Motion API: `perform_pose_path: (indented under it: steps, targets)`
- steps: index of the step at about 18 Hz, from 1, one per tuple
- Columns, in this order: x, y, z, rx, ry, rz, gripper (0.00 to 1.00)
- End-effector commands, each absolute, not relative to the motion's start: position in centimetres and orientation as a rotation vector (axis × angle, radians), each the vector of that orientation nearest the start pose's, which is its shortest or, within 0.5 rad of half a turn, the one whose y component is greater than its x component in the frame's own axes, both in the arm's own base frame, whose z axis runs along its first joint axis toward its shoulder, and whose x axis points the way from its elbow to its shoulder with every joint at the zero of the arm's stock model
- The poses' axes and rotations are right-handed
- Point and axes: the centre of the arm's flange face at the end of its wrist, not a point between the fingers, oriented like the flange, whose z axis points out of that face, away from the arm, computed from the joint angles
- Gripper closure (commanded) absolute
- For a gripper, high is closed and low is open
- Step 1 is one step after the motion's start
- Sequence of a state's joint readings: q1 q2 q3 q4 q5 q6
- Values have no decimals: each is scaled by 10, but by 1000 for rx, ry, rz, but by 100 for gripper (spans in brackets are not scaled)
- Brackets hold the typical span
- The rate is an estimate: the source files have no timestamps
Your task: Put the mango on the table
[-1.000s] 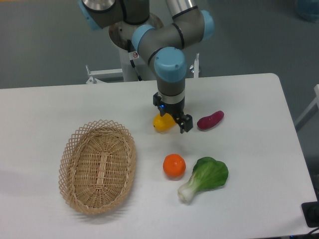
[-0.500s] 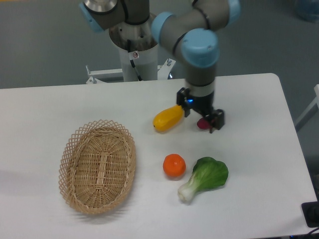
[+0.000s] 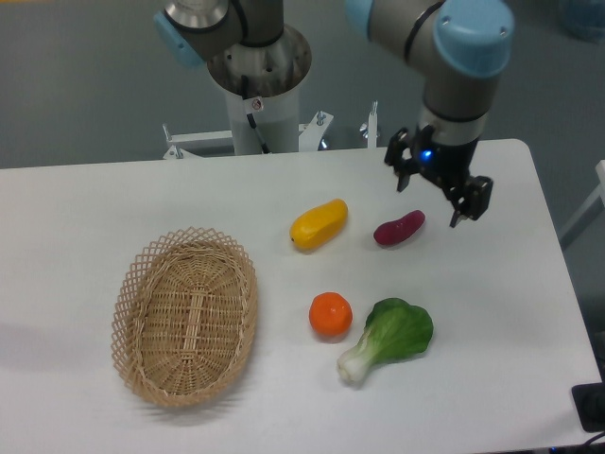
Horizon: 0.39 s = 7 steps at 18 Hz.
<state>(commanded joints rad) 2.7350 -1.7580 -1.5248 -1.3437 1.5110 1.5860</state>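
1. Mango point(image 3: 319, 225) is the thing the task concerns, and it lies on its own on the white table point(image 3: 85, 199), touched by nothing.
2. Farthest left sits the oval wicker basket point(image 3: 186, 316), well apart from the mango and with nothing visible inside it.
3. The mango lies near the table's middle, up and to the right of the basket; its long axis runs on a diagonal, the lower end toward the basket and the higher end toward the far right.
4. Below the mango, apart from it, sits the round orange point(image 3: 331, 315), and just beside the orange on its right lies the leafy green vegetable point(image 3: 390, 336).
5. Right of the mango lies a small dark-red oblong piece point(image 3: 399, 228), tilted much the same way as the mango.
6. The gripper point(image 3: 439, 183) hangs above the table's far right part, up and to the right of the red piece, so the mango lies to its left and slightly nearer the camera, with the red piece between them.
7. Its two fingers stand spread apart and hold nothing.
8. The arm reaches in from the top, its last link pointing down at the table.
9. Judged from how things lie, the placing looks done, and the arm needs only to stay clear of the fruit.
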Motion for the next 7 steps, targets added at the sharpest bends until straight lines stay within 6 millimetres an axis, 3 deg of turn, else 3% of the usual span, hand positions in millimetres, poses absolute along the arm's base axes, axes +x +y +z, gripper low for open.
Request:
perform_pose_path:
  steps: [7]
  targets:
    - [-476,348,438,-2979,660,105,0]
